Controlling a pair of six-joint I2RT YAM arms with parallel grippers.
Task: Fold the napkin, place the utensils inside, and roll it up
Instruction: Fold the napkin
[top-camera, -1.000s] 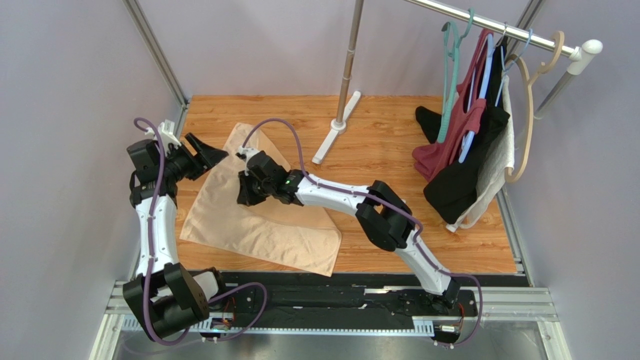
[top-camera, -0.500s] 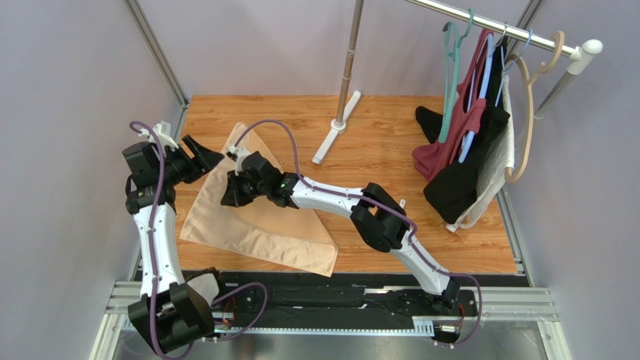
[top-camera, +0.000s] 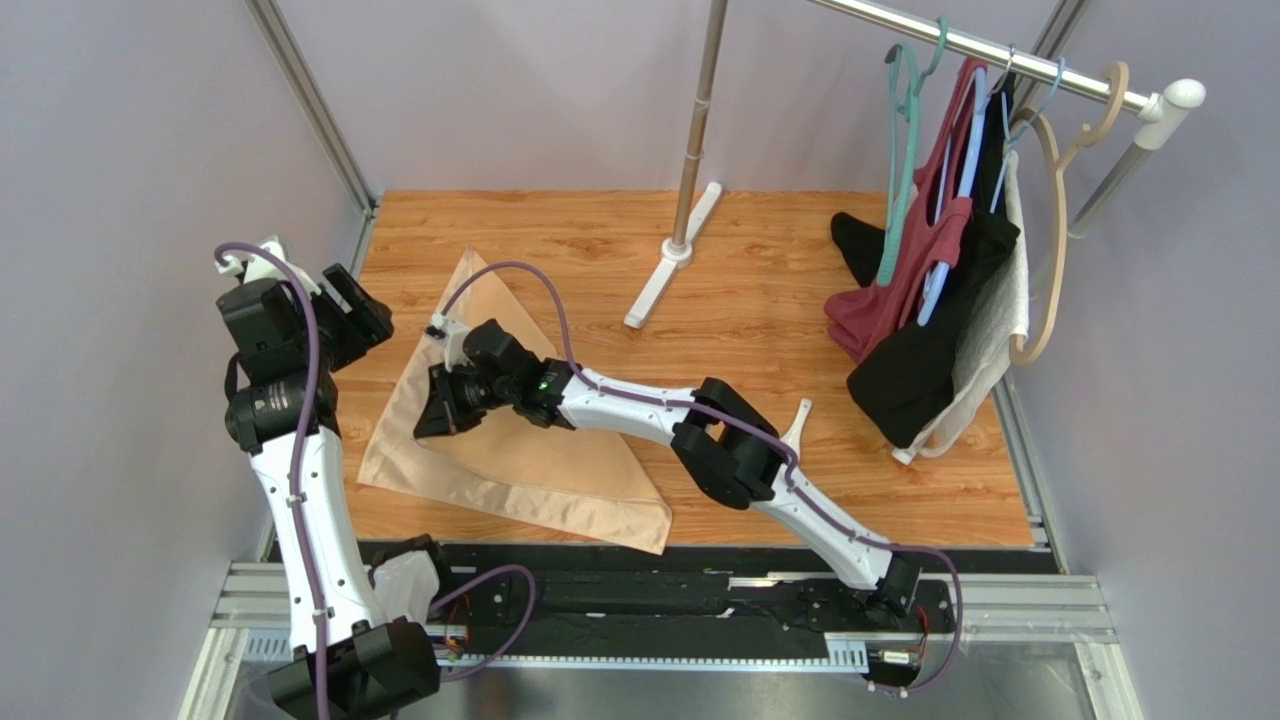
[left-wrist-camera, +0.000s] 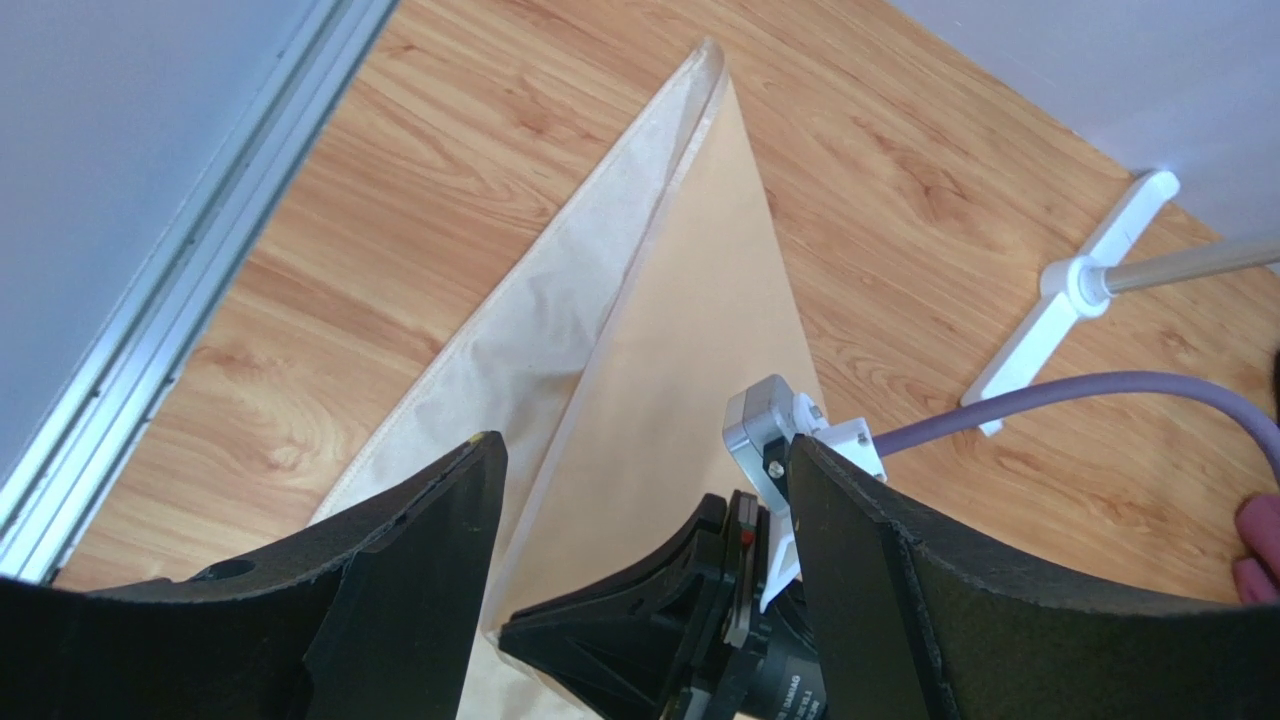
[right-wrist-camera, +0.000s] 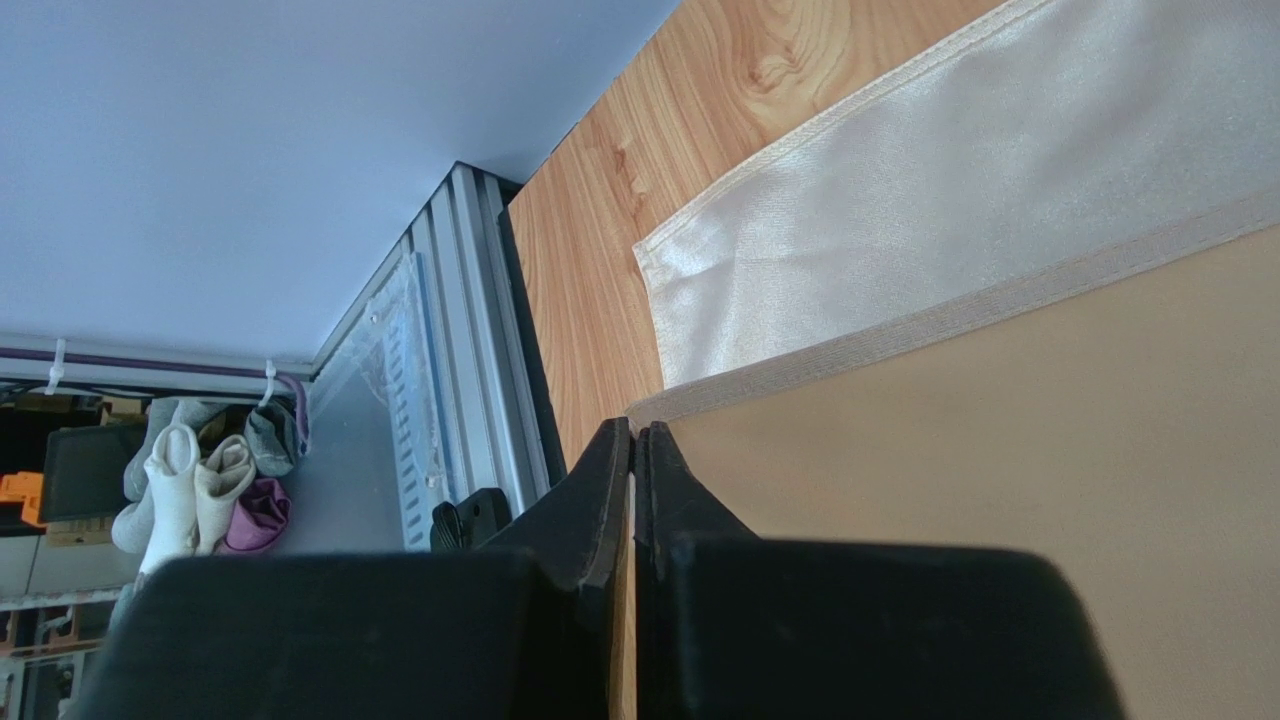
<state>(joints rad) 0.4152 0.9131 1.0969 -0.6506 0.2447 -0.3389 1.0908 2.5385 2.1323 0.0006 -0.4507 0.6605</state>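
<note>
napkin (top-camera: 519, 468) edge in right gripper (top-camera: 427, 419)

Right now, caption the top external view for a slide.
Shut right gripper pinches folded peach-tan fabric napkin; open left gripper hovers aside.

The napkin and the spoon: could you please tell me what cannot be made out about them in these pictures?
Spoon: top view, only a white end shows; the right arm hides the rest; absent from both wrist views.
Napkin: top view, the right gripper and arm cover its middle; the left wrist view's bottom edge cuts off its near part.
</note>
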